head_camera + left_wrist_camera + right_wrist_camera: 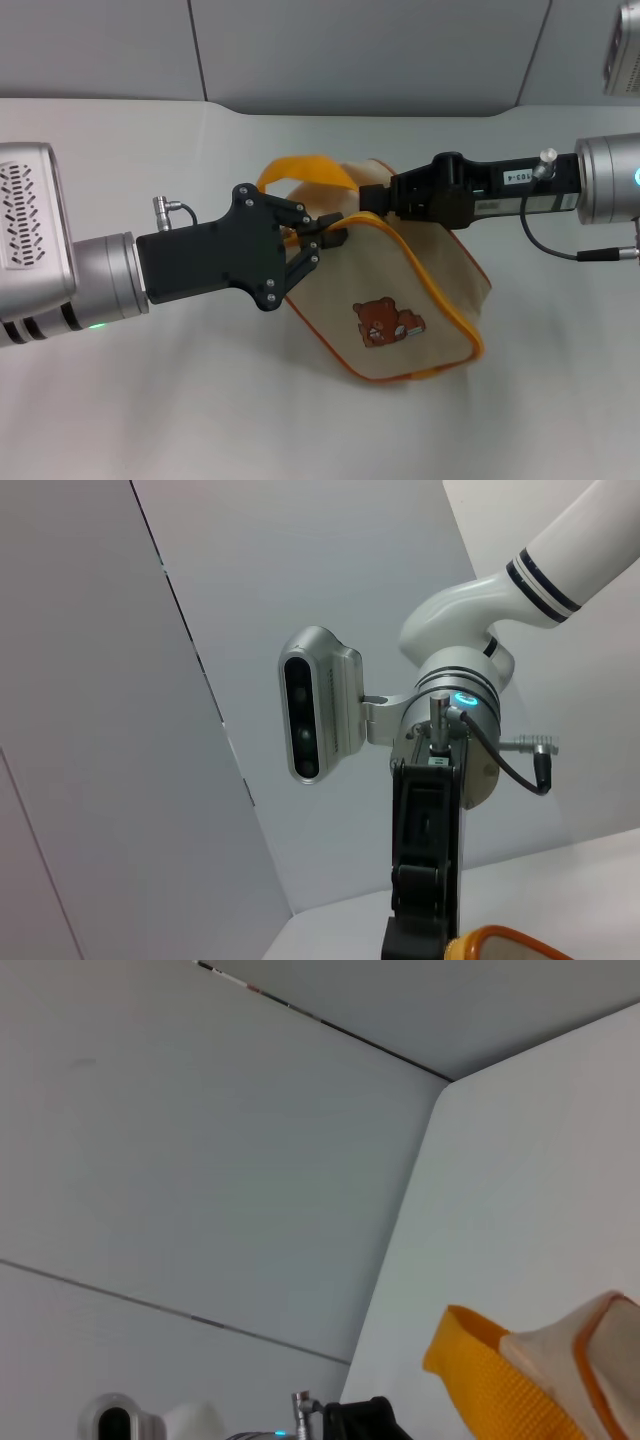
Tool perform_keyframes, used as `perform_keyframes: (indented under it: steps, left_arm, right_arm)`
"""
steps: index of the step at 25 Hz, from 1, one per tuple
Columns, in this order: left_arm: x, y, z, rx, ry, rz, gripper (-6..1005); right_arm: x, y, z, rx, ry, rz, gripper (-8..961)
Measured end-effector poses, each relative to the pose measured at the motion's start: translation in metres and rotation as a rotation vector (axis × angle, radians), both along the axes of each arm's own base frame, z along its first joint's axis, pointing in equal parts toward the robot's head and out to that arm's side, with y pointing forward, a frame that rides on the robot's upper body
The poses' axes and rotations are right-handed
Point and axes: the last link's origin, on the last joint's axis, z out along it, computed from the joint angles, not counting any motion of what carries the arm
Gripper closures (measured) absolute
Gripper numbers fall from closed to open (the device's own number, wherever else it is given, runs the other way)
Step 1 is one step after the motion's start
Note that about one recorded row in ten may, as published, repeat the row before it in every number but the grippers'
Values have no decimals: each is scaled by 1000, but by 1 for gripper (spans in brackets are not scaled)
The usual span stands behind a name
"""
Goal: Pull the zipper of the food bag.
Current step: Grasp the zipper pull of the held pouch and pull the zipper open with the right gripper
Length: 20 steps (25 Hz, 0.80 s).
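The food bag (420,270) is a beige canvas pouch with orange-yellow piping and a brown bear patch (385,322). It is held up off the white table, tilted. Its orange loop handle (305,168) arches behind my two grippers. My left gripper (333,236) comes in from the left, its fingertips pinched together on the piped seam at the bag's top left corner. The zipper pull is hidden between those fingertips. My right gripper (372,203) comes in from the right and is closing on the bag's top edge, next to the left one.
The white table (150,400) spreads around and below the bag. A grey panelled wall (370,50) stands behind. The left wrist view shows the right arm (425,860) and a bit of the bag's piped edge. The right wrist view shows the handle (490,1380) and the bag's corner (590,1345).
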Motion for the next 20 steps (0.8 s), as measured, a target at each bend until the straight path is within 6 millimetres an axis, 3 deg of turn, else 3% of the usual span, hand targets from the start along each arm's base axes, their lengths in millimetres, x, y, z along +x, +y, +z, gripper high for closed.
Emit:
perform_keyframes:
  steps: [5,14,19,20]
  left_arm:
    - [-3,-1,1,4,-3,8,919]
    - [-7,-2,4,27,-20,37,905]
    - [-21,2,11,93,-44,132,897]
    - [-27,0,12,109,-44,165,896]
  right_arm:
    - [3,-1,1,11,2,0,929]
    - [9,-4,1,30,-12,18,953]
    - [34,-13,2,66,-41,-20,953]
    - [48,-17,5,87,-58,-42,953]
